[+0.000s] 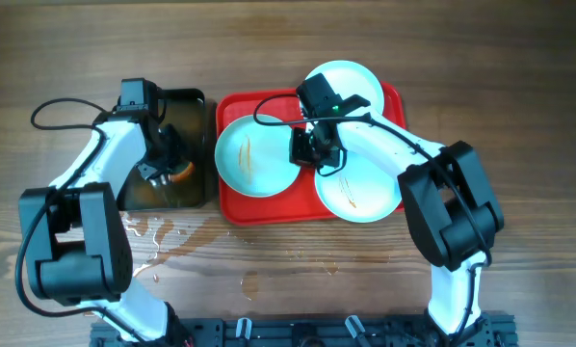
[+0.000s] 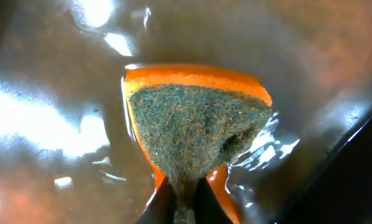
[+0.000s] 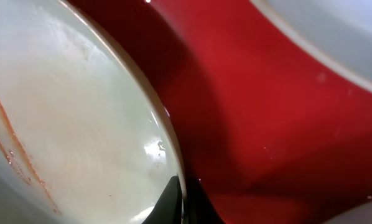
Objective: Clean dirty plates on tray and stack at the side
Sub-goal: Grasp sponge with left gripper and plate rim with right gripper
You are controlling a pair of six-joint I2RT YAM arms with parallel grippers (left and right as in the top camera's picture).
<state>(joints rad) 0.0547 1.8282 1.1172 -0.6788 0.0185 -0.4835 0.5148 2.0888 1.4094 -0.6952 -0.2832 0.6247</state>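
Three pale plates lie on the red tray [image 1: 232, 207]: a left plate [image 1: 251, 154] with brown-orange streaks, a back plate [image 1: 351, 82], and a front right plate [image 1: 360, 193] with faint smears. My right gripper [image 1: 302, 149] is shut on the left plate's right rim. In the right wrist view its fingers [image 3: 181, 202] pinch that rim, with the streaked plate [image 3: 80, 124] to the left and the tray [image 3: 267, 124] to the right. My left gripper [image 1: 163, 169] is in the black pan, shut on an orange sponge with a green scrub face [image 2: 192, 124].
The black pan [image 1: 187, 101] stands just left of the tray and holds brownish water [image 2: 49, 112]. Spilled water [image 1: 163, 236] lies on the wooden table in front of the pan and tray. A black rail [image 1: 298, 333] runs along the front edge.
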